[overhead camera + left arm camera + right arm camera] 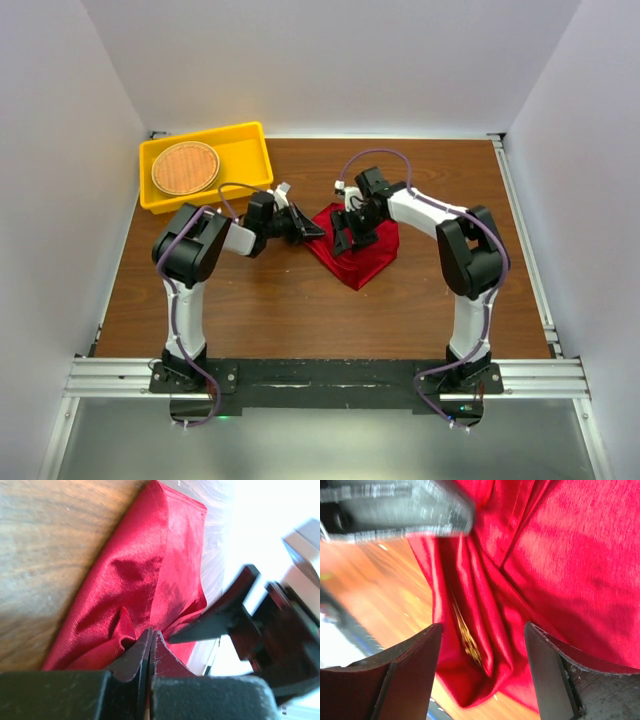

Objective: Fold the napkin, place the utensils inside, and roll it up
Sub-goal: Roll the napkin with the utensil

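Note:
The red napkin (358, 250) lies folded and bunched on the wooden table, mid-table. My left gripper (312, 232) is at its left corner, jaws shut, and the cloth (145, 575) puckers toward the fingertips (142, 642), so it seems pinched there. My right gripper (350, 236) hovers open over the napkin, its fingers (412, 665) either side of a deep fold (485, 605). The gold fork (468, 636) lies inside that fold, mostly covered by cloth. The fork is hidden in the top view. The right gripper's fingers (225, 612) show close beside the left jaws.
A yellow bin (245, 150) stands at the back left and holds a round woven orange-brown mat (185, 167). White walls enclose the table on three sides. The two grippers are very close together over the napkin.

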`<state>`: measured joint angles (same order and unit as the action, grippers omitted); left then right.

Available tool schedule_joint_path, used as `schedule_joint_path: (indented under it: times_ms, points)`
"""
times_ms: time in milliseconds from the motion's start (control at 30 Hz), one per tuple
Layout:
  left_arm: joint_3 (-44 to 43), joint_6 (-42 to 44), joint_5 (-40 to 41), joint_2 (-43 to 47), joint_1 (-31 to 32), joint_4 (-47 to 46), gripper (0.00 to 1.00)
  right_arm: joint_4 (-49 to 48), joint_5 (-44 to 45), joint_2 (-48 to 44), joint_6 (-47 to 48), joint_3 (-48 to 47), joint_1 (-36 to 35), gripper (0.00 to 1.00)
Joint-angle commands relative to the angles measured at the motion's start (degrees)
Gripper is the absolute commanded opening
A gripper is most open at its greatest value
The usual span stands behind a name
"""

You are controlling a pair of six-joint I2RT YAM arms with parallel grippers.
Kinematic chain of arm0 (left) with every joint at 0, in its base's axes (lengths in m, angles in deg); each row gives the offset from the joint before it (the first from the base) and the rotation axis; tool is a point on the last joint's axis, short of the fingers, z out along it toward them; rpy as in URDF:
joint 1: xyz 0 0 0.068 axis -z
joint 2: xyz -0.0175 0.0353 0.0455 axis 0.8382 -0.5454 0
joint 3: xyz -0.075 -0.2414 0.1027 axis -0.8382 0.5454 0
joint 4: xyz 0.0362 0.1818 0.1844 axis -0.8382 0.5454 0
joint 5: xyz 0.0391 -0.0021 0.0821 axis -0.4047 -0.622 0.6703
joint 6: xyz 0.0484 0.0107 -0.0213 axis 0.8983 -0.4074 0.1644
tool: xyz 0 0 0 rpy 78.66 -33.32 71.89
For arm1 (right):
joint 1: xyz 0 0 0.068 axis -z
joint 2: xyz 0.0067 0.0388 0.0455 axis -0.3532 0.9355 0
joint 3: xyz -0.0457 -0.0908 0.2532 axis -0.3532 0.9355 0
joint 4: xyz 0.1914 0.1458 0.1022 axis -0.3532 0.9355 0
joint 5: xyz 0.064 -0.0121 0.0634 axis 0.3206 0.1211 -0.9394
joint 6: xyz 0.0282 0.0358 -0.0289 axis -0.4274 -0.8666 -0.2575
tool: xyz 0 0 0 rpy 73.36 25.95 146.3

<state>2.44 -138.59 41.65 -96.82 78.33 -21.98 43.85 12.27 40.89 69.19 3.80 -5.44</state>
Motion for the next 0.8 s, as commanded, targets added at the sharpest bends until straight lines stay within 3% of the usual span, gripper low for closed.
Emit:
schedule_joint_path:
  times_ms: [0, 200, 433, 767]
  points:
    - [1.1, 5.4, 5.3, -4.9, -0.3, 15.2, 0.0, 3.3, 18.2, -8.5, 6.3, 1.4, -6.8, 0.72]
    - [-1.6, 6.6, 5.8, -5.6, -0.3, 20.6, 0.0, 2.9, 28.5, -14.2, 6.9, 0.9, -11.1, 0.73]
    - [-3.5, 6.5, 6.0, -6.9, -0.3, 23.0, 0.0, 3.6, 25.2, -11.1, 7.1, 1.0, -11.7, 0.65]
    - [-5.2, 7.1, 5.3, -7.7, -0.3, 24.5, 0.0, 1.6, 28.0, -7.5, 5.1, 3.8, -11.7, 0.53]
